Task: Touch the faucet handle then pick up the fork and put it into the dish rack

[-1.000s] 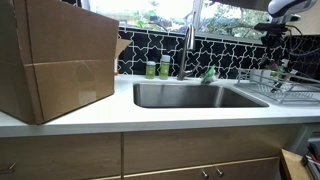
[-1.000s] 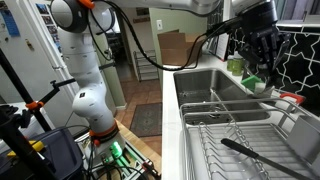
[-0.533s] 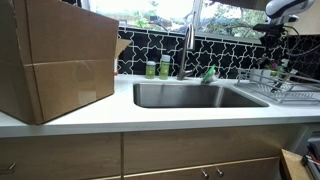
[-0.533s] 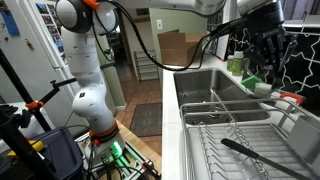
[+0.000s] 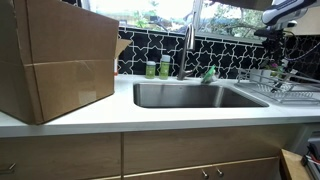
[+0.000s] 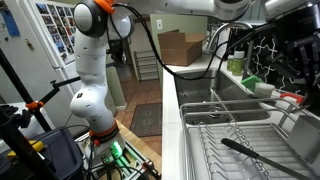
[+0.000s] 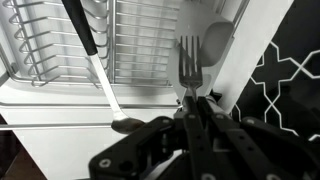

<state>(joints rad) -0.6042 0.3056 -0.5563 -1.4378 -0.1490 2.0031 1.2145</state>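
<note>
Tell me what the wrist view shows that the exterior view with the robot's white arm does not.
Only the wrist view shows the fork, tines out, its handle clamped in the end effector. Only the exterior view shows the robot's white arm, the sink and a cardboard box behind. Both show the dish rack, the black-handled utensil lying across it, and the end effector itself.
</note>
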